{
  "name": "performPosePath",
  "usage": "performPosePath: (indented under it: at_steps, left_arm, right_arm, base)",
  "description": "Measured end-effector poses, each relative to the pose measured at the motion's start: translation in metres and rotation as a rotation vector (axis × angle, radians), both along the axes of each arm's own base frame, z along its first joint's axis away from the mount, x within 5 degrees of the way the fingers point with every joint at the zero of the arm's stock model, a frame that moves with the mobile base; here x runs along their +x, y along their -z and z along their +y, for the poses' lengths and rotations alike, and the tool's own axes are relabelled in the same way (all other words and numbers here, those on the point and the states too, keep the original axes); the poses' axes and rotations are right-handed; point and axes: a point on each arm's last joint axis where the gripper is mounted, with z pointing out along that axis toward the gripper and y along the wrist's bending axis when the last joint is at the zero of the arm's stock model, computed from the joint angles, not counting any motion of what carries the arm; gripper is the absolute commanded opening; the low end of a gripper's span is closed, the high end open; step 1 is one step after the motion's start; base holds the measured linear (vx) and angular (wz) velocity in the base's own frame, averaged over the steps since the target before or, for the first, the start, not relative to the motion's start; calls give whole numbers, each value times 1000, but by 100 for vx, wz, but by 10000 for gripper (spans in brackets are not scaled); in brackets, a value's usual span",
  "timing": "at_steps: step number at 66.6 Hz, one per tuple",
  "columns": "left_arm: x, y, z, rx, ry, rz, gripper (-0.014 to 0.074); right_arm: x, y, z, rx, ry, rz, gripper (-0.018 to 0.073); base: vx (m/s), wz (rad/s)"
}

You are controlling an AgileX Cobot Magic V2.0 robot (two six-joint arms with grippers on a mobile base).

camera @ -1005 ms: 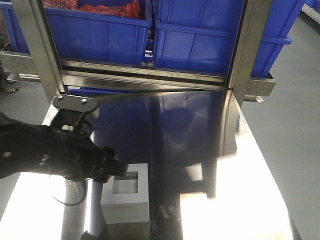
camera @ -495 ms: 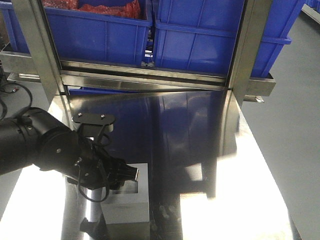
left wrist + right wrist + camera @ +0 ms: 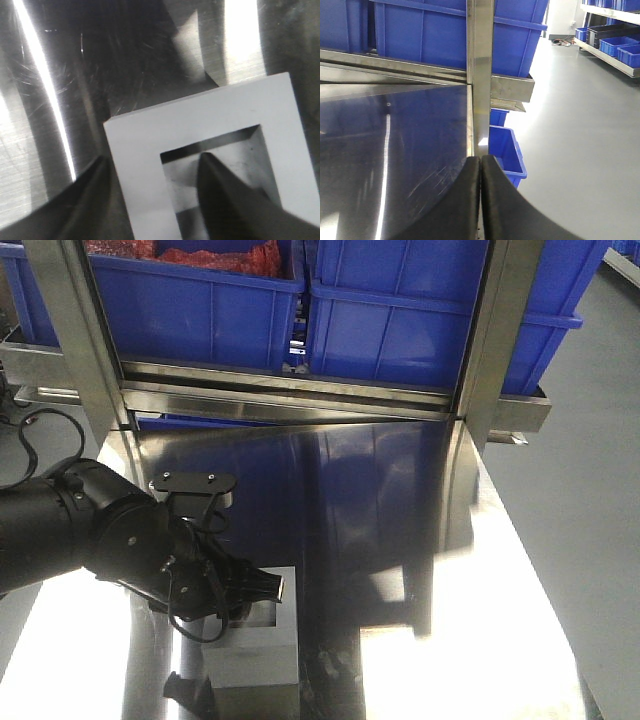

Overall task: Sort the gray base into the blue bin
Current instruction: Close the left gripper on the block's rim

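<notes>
The gray base (image 3: 256,658) lies on the steel table (image 3: 480,620) at the front left, its square recess facing up. My left gripper (image 3: 268,590) is down on it and open. In the left wrist view the gray base (image 3: 200,117) fills the lower right, and the left gripper (image 3: 152,161) straddles its left wall, one finger outside and one inside the recess. A gap shows between the inner finger and the wall. Blue bins (image 3: 420,310) stand on the shelf behind the table. My right gripper (image 3: 481,159) is shut and empty at the table's right edge.
Steel uprights (image 3: 75,340) and a cross rail (image 3: 290,390) frame the shelf at the table's back. The left bin (image 3: 190,300) holds red material. A small blue crate (image 3: 507,150) sits on the floor beside the table, near a post (image 3: 480,75).
The left arm has swung in and dropped over the gray base; its fingers now straddle the block's left wall. The block has not moved.
</notes>
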Motion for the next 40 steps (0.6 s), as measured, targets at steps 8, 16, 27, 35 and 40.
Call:
performPosePath:
  at_steps: [8, 16, 27, 35, 40]
  left_arm:
    - [0, 0, 0, 1, 7, -2, 0]
    - [0, -1, 0, 9, 32, -9, -10]
    - [0, -3, 0, 10, 51, -20, -8]
    - [-6, -11, 5, 18, 91, -56, -8]
    - [-13, -21, 11, -1, 105, -112, -8]
  right_arm:
    - [0, 0, 0, 0, 0, 0, -5]
    - [0, 0, 0, 0, 0, 0, -5]
    - [0, 0, 0, 0, 0, 0, -5]
    - [0, 0, 0, 0, 0, 0, -5]
    - [0, 0, 0, 0, 0, 0, -5]
  base:
    - [0, 0]
    - [0, 0]
    - [0, 0]
    - [0, 0]
    - [0, 0]
